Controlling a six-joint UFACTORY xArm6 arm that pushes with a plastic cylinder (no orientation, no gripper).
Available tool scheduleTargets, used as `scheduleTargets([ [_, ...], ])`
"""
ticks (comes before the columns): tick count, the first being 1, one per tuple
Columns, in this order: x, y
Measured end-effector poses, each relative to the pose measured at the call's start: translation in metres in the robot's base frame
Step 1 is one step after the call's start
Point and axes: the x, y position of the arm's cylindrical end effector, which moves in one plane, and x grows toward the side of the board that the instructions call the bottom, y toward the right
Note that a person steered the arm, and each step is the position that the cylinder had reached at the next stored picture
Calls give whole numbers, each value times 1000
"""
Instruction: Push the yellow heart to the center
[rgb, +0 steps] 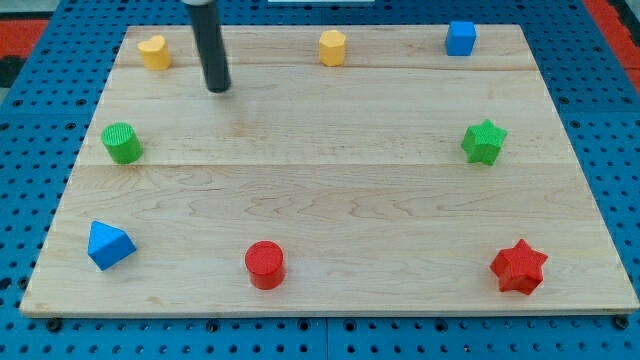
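The yellow heart (154, 51) lies near the board's top left corner. My tip (219, 88) rests on the board to the right of the heart and a little below it, a short gap apart, not touching it. The rod rises from the tip to the view's top edge. A yellow hexagon block (332, 47) sits at the top middle of the wooden board (330, 190).
A blue cube (460, 38) is at the top right. A green cylinder (122, 143) is at the left edge, a green star (484, 141) at the right. Along the bottom are a blue wedge-like block (109, 245), a red cylinder (265, 265) and a red star (519, 266).
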Motion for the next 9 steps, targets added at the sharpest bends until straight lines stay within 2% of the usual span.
scheduleTargets([
  [1,-100,24],
  [2,-110,-18],
  [3,-101,-108],
  [4,-69,-94],
  [5,-37,35],
  [6,-15,67],
  [7,-97,52],
  [8,-111,-4],
  [9,-91,-28],
])
